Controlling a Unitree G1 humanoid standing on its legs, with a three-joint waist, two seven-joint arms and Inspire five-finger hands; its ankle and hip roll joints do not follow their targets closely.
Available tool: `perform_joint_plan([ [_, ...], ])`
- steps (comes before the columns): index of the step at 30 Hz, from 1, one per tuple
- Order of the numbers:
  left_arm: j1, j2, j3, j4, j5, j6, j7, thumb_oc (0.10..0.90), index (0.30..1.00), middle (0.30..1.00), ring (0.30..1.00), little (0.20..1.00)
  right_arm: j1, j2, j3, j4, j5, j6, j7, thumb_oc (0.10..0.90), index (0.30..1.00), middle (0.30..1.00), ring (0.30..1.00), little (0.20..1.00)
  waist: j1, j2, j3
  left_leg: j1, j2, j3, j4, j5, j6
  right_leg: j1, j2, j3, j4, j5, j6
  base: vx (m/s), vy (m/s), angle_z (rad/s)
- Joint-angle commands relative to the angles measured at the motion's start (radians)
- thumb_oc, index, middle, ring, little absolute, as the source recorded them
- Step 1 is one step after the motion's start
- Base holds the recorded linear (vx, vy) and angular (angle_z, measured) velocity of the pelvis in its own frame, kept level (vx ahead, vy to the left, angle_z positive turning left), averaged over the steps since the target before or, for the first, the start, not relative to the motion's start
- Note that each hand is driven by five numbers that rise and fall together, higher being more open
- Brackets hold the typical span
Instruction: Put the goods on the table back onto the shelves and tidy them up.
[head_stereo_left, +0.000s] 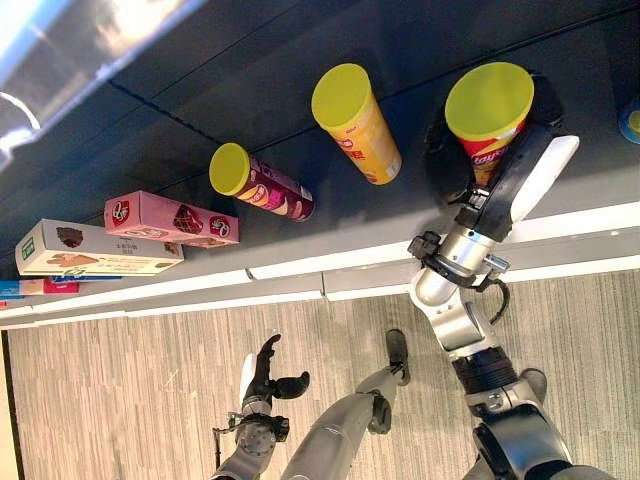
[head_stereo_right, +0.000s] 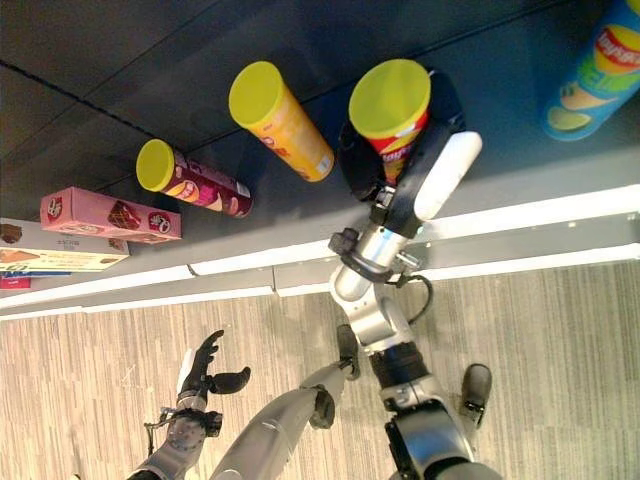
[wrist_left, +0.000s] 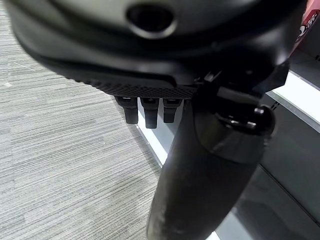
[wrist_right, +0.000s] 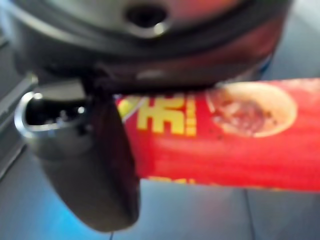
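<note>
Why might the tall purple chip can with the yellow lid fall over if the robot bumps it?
The purple chip can with the yellow lid looks tall and narrow on the dark shelf, so a nudge near its top would probably tip it. Being round, it would likely roll afterwards, perhaps toward the pink carton beside it. It probably feels stiff, not squashy.

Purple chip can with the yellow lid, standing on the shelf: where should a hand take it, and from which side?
Judging by its pose, the purple chip can stands upright, so wrap its middle across the round body, coming from the shelf's open front edge.
</note>
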Motion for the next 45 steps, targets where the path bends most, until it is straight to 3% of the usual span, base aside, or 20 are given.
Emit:
perform_joint_plan([
  [1, -0.028, 0.094, -0.01, 0.011, 0.015, -0.027, 0.06, 0.8, 0.9, 0.9, 0.9, 0.9, -0.051, -0.023, -0.012, -0.032, -0.021, -0.055, -0.012, 0.8, 0.9, 0.9, 0.9, 0.9, 0.048, -0.057, -0.01, -0.059, 0.021, -0.072, 0.267, -0.318, -0.1, 0.163, -0.06, -0.053, -0.017, 0.347, 0.057, 0.0, 0.0, 0.0],
  [7, -0.02, 0.096, -0.002, 0.016, 0.031, -0.02, 0.065, 0.8, 0.9, 0.9, 0.9, 0.9, 0.013, 0.002, 0.007, -0.049, 0.009, -0.086, 0.012, 0.8, 0.9, 0.9, 0.9, 0.9, 0.04, -0.08, -0.015, -0.049, 0.025, -0.075, 0.262, -0.317, -0.098, 0.175, -0.051, -0.046, -0.017, 0.345, 0.057, -0.01, -0.02, 0.0],
  [12, -0.028, 0.104, -0.001, 0.043, 0.062, -0.01, 0.078, 0.8, 0.9, 0.9, 0.9, 0.9, 0.059, 0.012, 0.012, -0.102, 0.008, -0.107, 0.019, 0.8, 0.9, 0.9, 0.9, 0.9, 0.023, -0.118, -0.015, -0.013, 0.037, -0.081, 0.243, -0.313, -0.1, 0.202, -0.035, -0.035, -0.017, 0.338, 0.057, -0.03, -0.044, 0.0],
  [17, -0.028, 0.104, -0.001, 0.043, 0.062, -0.011, 0.078, 0.8, 0.9, 0.9, 0.9, 0.9, 0.06, 0.012, 0.012, -0.103, 0.008, -0.106, 0.019, 0.8, 0.9, 0.9, 0.9, 0.9, 0.023, -0.118, -0.015, -0.012, 0.037, -0.081, 0.242, -0.313, -0.1, 0.203, -0.035, -0.035, -0.017, 0.338, 0.057, -0.01, -0.016, 0.0],
  [18, -0.049, 0.139, 0.013, 0.065, 0.081, 0.011, 0.083, 0.8, 0.9, 0.9, 0.9, 0.9, 0.075, 0.004, 0.002, -0.172, -0.028, -0.107, 0.012, 0.8, 0.9, 0.9, 0.9, 0.9, 0.007, -0.15, -0.024, 0.026, 0.048, -0.088, 0.228, -0.312, -0.1, 0.225, -0.016, -0.021, -0.017, 0.328, 0.057, -0.07, -0.08, -0.03],
  [26, 0.017, 0.181, 0.024, 0.026, 0.08, 0.006, 0.04, 0.8, 0.9, 0.9, 0.9, 0.9, 0.035, 0.039, 0.021, -0.131, -0.01, -0.1, 0.021, 0.8, 0.9, 0.9, 0.9, 0.9, 0.03, -0.177, -0.031, 0.116, 0.051, -0.101, 0.15, -0.287, -0.102, 0.26, 0.005, -0.016, -0.017, 0.31, 0.057, -0.04, -0.033, -0.07],
  [31, 0.058, 0.204, 0.054, 0.043, 0.075, 0.019, 0.014, 0.8, 0.9, 0.9, 0.9, 0.9, 0.089, 0.041, 0.023, -0.153, 0.02, -0.121, 0.06, 0.8, 0.9, 0.9, 0.9, 0.9, 0.024, -0.216, -0.048, 0.215, 0.055, -0.117, 0.085, -0.269, -0.102, 0.303, 0.028, -0.02, -0.017, 0.29, 0.057, -0.05, -0.056, 0.03],
  [32, 0.06, 0.205, 0.056, 0.044, 0.075, 0.018, 0.013, 0.8, 0.9, 0.9, 0.9, 0.9, 0.093, 0.04, 0.023, -0.155, 0.021, -0.123, 0.063, 0.8, 0.9, 0.9, 0.9, 0.9, 0.018, -0.224, -0.042, 0.211, 0.049, -0.107, 0.078, -0.227, -0.099, 0.296, 0.022, -0.02, -0.017, 0.306, 0.057, -0.11, -0.057, 0.01],
  [36, 0.065, 0.217, 0.061, 0.049, 0.077, 0.022, 0.009, 0.8, 0.9, 0.9, 0.9, 0.9, 0.106, 0.041, 0.017, -0.162, 0.026, -0.128, 0.063, 0.8, 0.9, 0.9, 0.9, 0.9, 0.013, -0.244, -0.05, 0.27, 0.052, -0.115, 0.03, -0.205, -0.104, 0.322, 0.033, -0.023, -0.017, 0.288, 0.057, -0.02, -0.047, 0.08],
  [38, 0.057, 0.231, 0.059, 0.044, 0.089, 0.029, -0.001, 0.8, 0.9, 0.9, 0.9, 0.9, 0.15, 0.018, 0.008, -0.203, 0.0, -0.121, 0.06, 0.8, 0.9, 0.9, 0.9, 0.9, 0.001, -0.273, -0.052, 0.349, 0.068, -0.124, -0.006, -0.189, -0.112, 0.368, 0.048, -0.027, -0.017, 0.248, 0.057, 0.03, -0.112, 0.07],
  [39, 0.044, 0.23, 0.021, 0.029, 0.161, 0.066, 0.01, 0.8, 0.9, 0.9, 0.9, 0.9, 0.261, -0.017, -0.01, -0.308, -0.021, -0.131, 0.076, 0.8, 0.9, 0.9, 0.9, 0.9, -0.038, -0.309, -0.058, 0.422, 0.094, -0.123, -0.032, -0.172, -0.119, 0.414, 0.064, -0.022, -0.017, 0.216, 0.057, 0.01, -0.125, 0.11],
  [40, 0.047, 0.236, 0.025, 0.032, 0.173, 0.058, 0.0, 0.8, 0.9, 0.9, 0.9, 0.9, 0.297, -0.005, 0.004, -0.335, -0.015, -0.134, 0.089, 0.8, 0.9, 0.9, 0.9, 0.9, -0.042, -0.315, -0.06, 0.435, 0.104, -0.123, -0.042, -0.169, -0.122, 0.419, 0.067, -0.024, -0.017, 0.203, 0.057, -0.01, -0.15, 0.15],
  [41, 0.014, 0.254, -0.047, -0.077, 0.246, -0.085, 0.081, 0.8, 0.9, 0.9, 0.9, 0.9, 0.342, 0.003, 0.019, -0.339, 0.002, -0.141, 0.069, 0.8, 0.9, 0.9, 0.9, 0.9, -0.066, -0.335, -0.067, 0.465, 0.119, -0.126, -0.066, -0.156, -0.132, 0.435, 0.078, -0.024, -0.017, 0.18, 0.057, -0.03, -0.098, -0.03],
  [42, 0.03, 0.227, -0.031, -0.026, 0.238, 0.121, 0.034, 0.8, 0.9, 0.9, 0.9, 0.9, 0.386, -0.007, 0.001, -0.425, 0.017, -0.171, 0.109, 0.8, 0.9, 0.9, 0.9, 0.9, -0.071, -0.344, -0.073, 0.484, 0.132, -0.114, -0.076, -0.144, -0.132, 0.446, 0.089, -0.021, -0.017, 0.157, 0.057, -0.01, -0.102, -0.14],
  [43, 0.059, 0.237, -0.022, -0.109, 0.208, 0.104, -0.018, 0.8, 0.9, 0.9, 0.9, 0.9, 0.431, -0.01, -0.004, -0.443, 0.036, -0.174, 0.12, 0.8, 0.9, 0.9, 0.9, 0.9, -0.071, -0.344, -0.076, 0.49, 0.135, -0.114, -0.076, -0.145, -0.129, 0.455, 0.092, -0.023, -0.017, 0.143, 0.057, 0.0, -0.05, -0.16],
  [45, 0.106, 0.242, 0.015, -0.081, 0.207, 0.094, -0.026, 0.8, 0.9, 0.9, 0.9, 0.9, 0.476, -0.033, -0.014, -0.458, 0.033, -0.173, 0.142, 0.8, 0.9, 0.9, 0.9, 0.9, -0.077, -0.344, -0.082, 0.507, 0.144, -0.11, -0.084, -0.14, -0.131, 0.462, 0.098, -0.025, -0.017, 0.125, 0.057, 0.0, -0.015, -0.09],
])
